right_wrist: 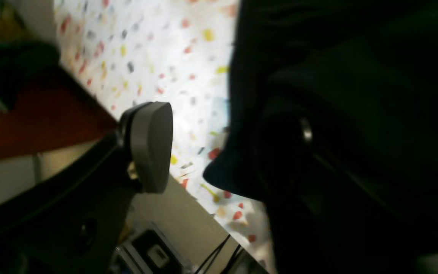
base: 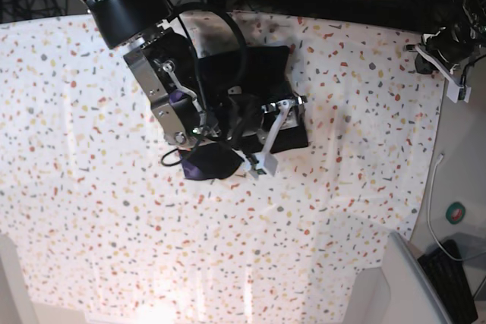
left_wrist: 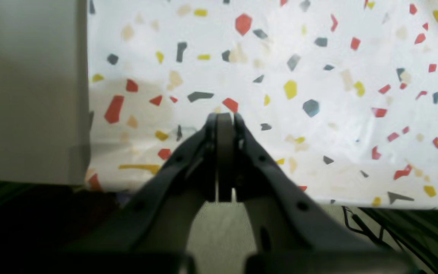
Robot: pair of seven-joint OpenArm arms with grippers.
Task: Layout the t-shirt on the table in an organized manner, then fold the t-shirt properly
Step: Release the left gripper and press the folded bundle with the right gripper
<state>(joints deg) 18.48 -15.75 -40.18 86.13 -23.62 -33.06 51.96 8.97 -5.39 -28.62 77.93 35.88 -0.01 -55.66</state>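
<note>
In the right wrist view the right gripper (right_wrist: 219,152) fills the foreground, its jaws standing apart: one grey finger pad (right_wrist: 151,146) shows plainly on the left, while the other finger is lost in the dark mass on the right, where black cloth hangs over or in front of it; whether that cloth touches the finger cannot be told. That cloth is the t-shirt (right_wrist: 340,76), which reads here as a plain, deep black sheet with a rounded edge drooping low between the fingers, blurred and without visible print. Behind it lies the table (right_wrist: 146,49), white with small red, yellow and grey flecks. From the base view the t-shirt (base: 262,73) sits in the upper middle of the table (base: 91,210), bunched into a compact dark block rather than spread flat, with a purple lobe of fabric sticking out at its lower left, under the right arm's wrist. The right gripper (base: 267,142) hangs over the near edge of that block. Farther off, at the table's top right corner and well apart from the shirt, is the left gripper (base: 440,55). Its own camera shows the left gripper (left_wrist: 224,121) with jaws pressed together on nothing, above the speckled table (left_wrist: 318,76) near its edge.
</note>
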